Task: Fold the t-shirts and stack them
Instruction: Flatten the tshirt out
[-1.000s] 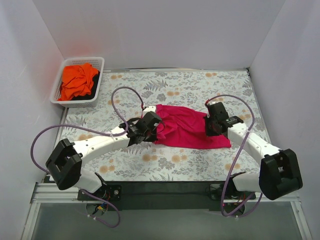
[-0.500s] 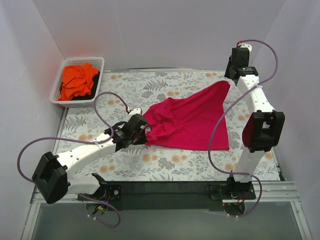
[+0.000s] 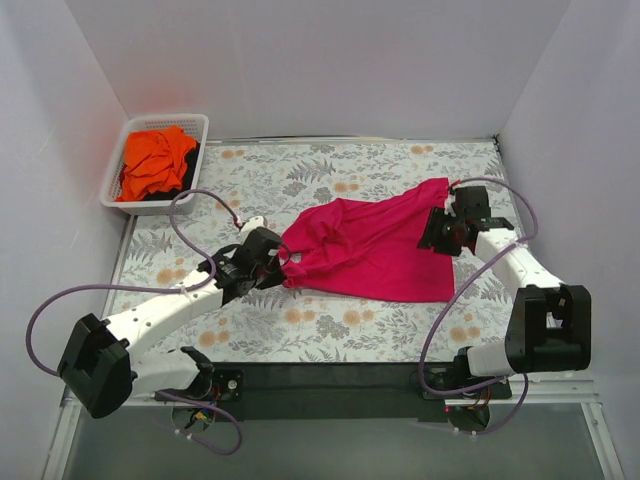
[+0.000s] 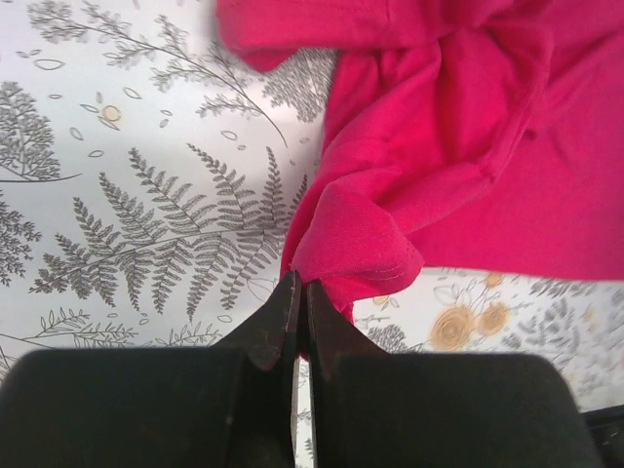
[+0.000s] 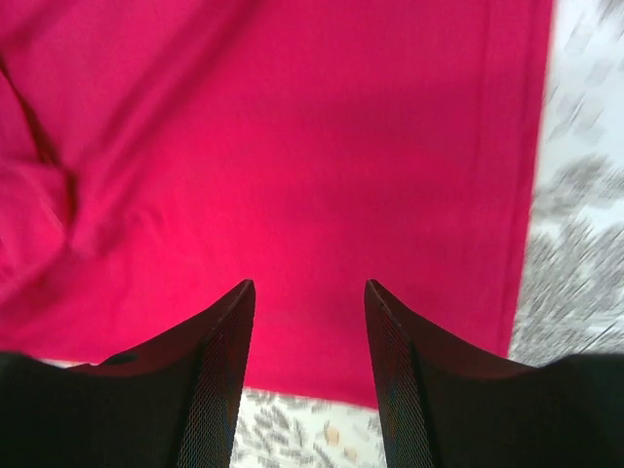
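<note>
Two white-shelled robot arms, the left arm (image 3: 165, 310) and the right arm (image 3: 515, 270), each carry a bulky black joint housing (image 3: 548, 328) and black wrist sections. A thin purple cable (image 3: 45, 300) trails along each. The left gripper (image 4: 297, 292) ends in smooth, tapering black wedges. The right gripper (image 5: 309, 292) has black fingers (image 5: 219, 361) with fine mesh-textured inner faces.

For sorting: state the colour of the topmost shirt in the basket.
Bright orange t-shirt; top external view shows it best.
</note>
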### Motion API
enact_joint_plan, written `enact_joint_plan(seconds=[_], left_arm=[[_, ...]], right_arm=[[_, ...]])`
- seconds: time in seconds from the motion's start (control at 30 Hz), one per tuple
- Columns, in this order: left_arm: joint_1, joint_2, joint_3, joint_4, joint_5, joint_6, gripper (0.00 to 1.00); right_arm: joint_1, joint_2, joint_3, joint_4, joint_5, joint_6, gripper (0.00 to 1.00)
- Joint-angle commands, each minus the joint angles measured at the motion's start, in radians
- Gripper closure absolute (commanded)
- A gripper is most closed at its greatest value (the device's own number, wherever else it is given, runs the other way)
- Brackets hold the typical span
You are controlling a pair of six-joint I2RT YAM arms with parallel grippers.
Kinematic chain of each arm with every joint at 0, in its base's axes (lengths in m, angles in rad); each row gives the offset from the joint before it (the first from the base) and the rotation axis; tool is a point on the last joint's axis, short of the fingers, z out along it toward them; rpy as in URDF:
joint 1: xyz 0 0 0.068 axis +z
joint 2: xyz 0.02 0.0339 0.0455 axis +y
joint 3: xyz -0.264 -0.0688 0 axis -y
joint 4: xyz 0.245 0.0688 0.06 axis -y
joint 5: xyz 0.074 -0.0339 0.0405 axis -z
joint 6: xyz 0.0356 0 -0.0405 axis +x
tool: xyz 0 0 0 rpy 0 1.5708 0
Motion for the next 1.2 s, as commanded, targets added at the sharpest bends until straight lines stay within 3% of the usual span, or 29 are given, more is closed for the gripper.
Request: enact_joint_plan(seconds=[0.0,0.17,0.2,0.3,0.33,0.4,0.47,0.57,0.63,0.7,0.8,1.0,1.17], left_arm=[[0.059,-0.074,-0.029,0.053,-0.023,-0.108,1.0],[0.177,-0.19,-0.145,0.038,0.003,-0.368,1.0],[0.186,-0.262,-0.167,0.018,0.011,-0.471,1.0],[0.199,-0.386,-0.236,-0.08,0.014,-0.591,1.0],[0.199,-0.463,-0.251,-0.109,0.02,-0.641,0.96],[0.199,-0.534,-0.277,-0.16,0.043,-0.65,0.75],[0.199,-0.6,-0.279,-0.198,0.072,-0.639,0.42],[0.199,-0.62,-0.249,-0.238,0.036,-0.587,0.27],[0.199,-0.596,-0.197,-0.243,0.006,-0.514,0.26],[0.199,-0.507,-0.161,-0.174,0.017,-0.326,0.25],[0.199,-0.305,-0.074,-0.075,0.133,-0.123,0.25],[0.194,0.044,0.075,0.024,0.199,0.027,0.3],[0.193,0.187,0.114,0.079,0.16,0.091,0.42]], right_arm=[[-0.002,-0.065,-0.12,0.072,-0.13,0.066,0.52],[-0.008,-0.078,-0.232,0.108,-0.128,0.107,0.52],[-0.011,-0.081,-0.242,0.114,-0.13,0.112,0.52],[-0.015,-0.098,-0.266,0.126,-0.118,0.126,0.52],[-0.015,-0.102,-0.271,0.129,-0.109,0.129,0.52],[-0.019,-0.101,-0.275,0.132,-0.105,0.129,0.52],[-0.017,-0.092,-0.275,0.134,-0.121,0.124,0.52],[-0.014,-0.082,-0.278,0.144,-0.164,0.112,0.53],[0.01,-0.084,-0.268,0.144,-0.19,0.092,0.54],[0.037,-0.075,-0.259,0.135,-0.197,0.078,0.55],[0.067,-0.06,-0.263,0.134,-0.2,0.087,0.56],[0.078,-0.036,-0.271,0.141,-0.178,0.089,0.58],[0.077,-0.003,-0.262,0.144,-0.176,0.087,0.59]])
